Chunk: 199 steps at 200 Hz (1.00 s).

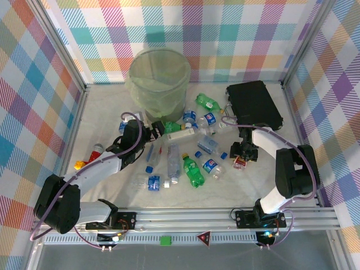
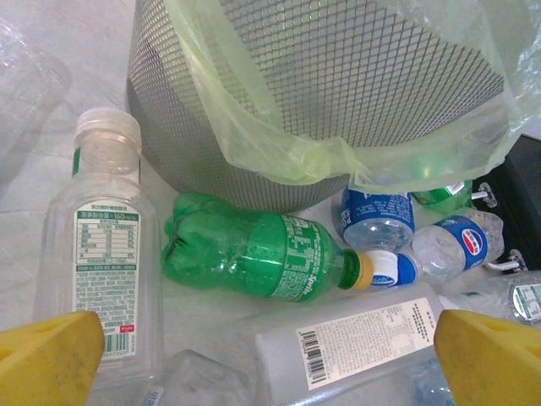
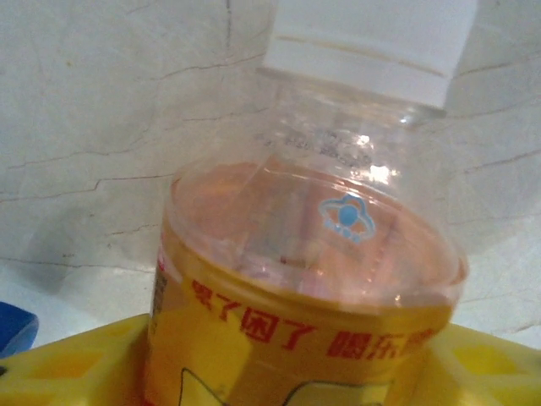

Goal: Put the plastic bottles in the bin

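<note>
Several plastic bottles (image 1: 174, 160) lie scattered on the table in front of the bin (image 1: 160, 79), a grey mesh basket with a pale green bag. My left gripper (image 1: 153, 130) hovers open just before the bin (image 2: 338, 76). Between its yellow fingers lie a green bottle (image 2: 254, 249) and a clear bottle with a white label (image 2: 363, 342). At the right, my right gripper (image 1: 243, 160) is down at the table. Its yellow fingers (image 3: 76, 364) press both sides of a clear, white-capped bottle with a yellow label (image 3: 321, 254).
A black rectangular case (image 1: 254, 104) lies at the back right, close behind the right arm. An orange-capped bottle (image 1: 95, 152) lies at the far left. A clear bottle with a green-and-white label (image 2: 101, 245) lies beside the left finger. Plaid walls enclose the table.
</note>
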Each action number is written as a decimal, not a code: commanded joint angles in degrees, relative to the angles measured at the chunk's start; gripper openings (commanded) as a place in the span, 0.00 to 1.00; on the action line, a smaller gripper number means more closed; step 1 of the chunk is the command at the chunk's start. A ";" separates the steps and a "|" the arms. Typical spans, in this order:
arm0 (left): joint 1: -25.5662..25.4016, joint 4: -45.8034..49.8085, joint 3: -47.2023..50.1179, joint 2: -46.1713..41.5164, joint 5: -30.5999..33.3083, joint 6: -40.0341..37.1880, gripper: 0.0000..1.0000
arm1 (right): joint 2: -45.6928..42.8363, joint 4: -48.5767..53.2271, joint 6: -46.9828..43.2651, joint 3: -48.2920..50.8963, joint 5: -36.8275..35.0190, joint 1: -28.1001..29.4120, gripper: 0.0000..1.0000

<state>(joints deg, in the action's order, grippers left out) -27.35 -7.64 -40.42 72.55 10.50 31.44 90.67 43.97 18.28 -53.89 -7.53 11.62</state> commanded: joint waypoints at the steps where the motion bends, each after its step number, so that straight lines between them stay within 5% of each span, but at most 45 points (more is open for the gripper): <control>1: -0.37 0.42 0.41 -1.20 2.72 -1.53 1.00 | -1.29 0.54 0.92 0.09 -0.29 0.27 0.57; 48: -0.27 1.08 0.43 -2.59 7.87 -3.04 1.00 | -11.14 4.38 2.16 -3.85 2.34 0.34 0.47; 97: 1.21 1.49 1.96 -6.58 12.10 -4.03 1.00 | -16.30 -2.32 5.59 -16.97 16.54 2.55 0.48; 157: 6.74 6.38 6.29 -14.88 9.79 -2.54 1.00 | 0.75 -13.96 4.48 -46.90 21.53 15.15 0.47; 199: 9.18 9.46 10.18 -20.89 8.29 -1.04 1.00 | 20.45 -9.75 0.88 -75.16 21.38 19.13 0.47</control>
<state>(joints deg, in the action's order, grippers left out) -19.46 -1.28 -32.40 54.76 20.14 29.12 102.96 32.69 22.17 -116.73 13.17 29.45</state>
